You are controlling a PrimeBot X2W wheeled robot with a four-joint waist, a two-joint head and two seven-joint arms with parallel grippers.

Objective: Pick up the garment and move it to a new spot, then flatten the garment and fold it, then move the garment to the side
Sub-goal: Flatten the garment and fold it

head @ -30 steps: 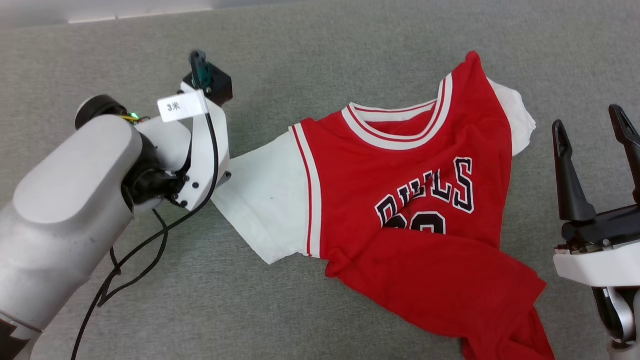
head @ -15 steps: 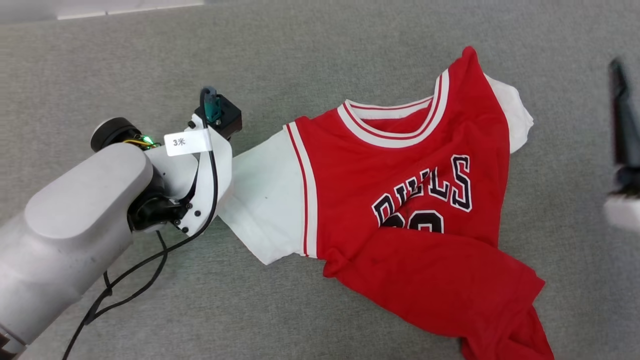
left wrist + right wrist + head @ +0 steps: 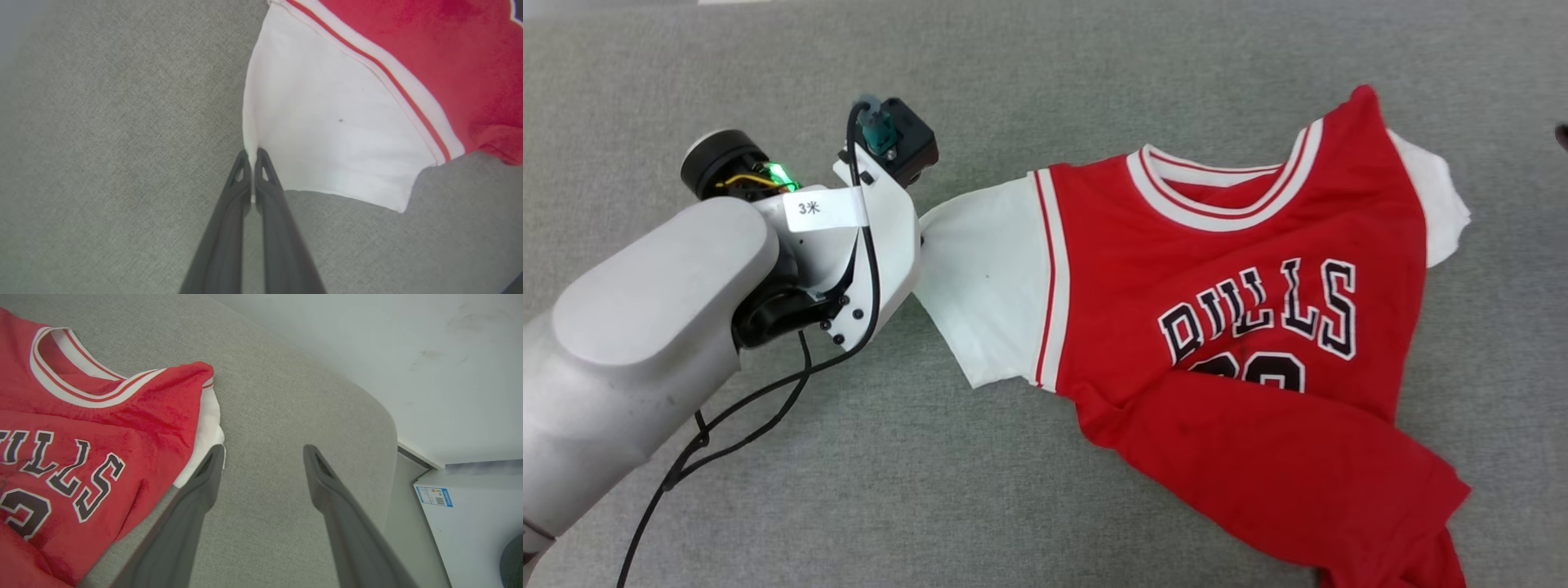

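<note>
The garment (image 3: 1225,269), a red jersey with black white-outlined letters, lies crumpled on the grey surface, its lower part folded over the number. Its left white sleeve (image 3: 988,278) is drawn to a point under my left wrist (image 3: 882,237). In the left wrist view my left gripper (image 3: 250,157) is shut on the edge of that white sleeve (image 3: 327,122). My right gripper (image 3: 263,453) stands open above bare grey fabric, just right of the garment's (image 3: 81,428) other white sleeve (image 3: 208,428), with nothing between its fingers.
Grey fabric surface (image 3: 849,457) spreads all around the jersey. Its rounded edge (image 3: 384,416) drops to a pale floor (image 3: 408,355). Beside it stands a white box with a blue label (image 3: 470,522). A black cable (image 3: 743,408) hangs from my left arm.
My left gripper has shut on the sleeve edge, pulling it to a point. The head camera has shifted, and the right gripper has passed out of the head view on the right.
</note>
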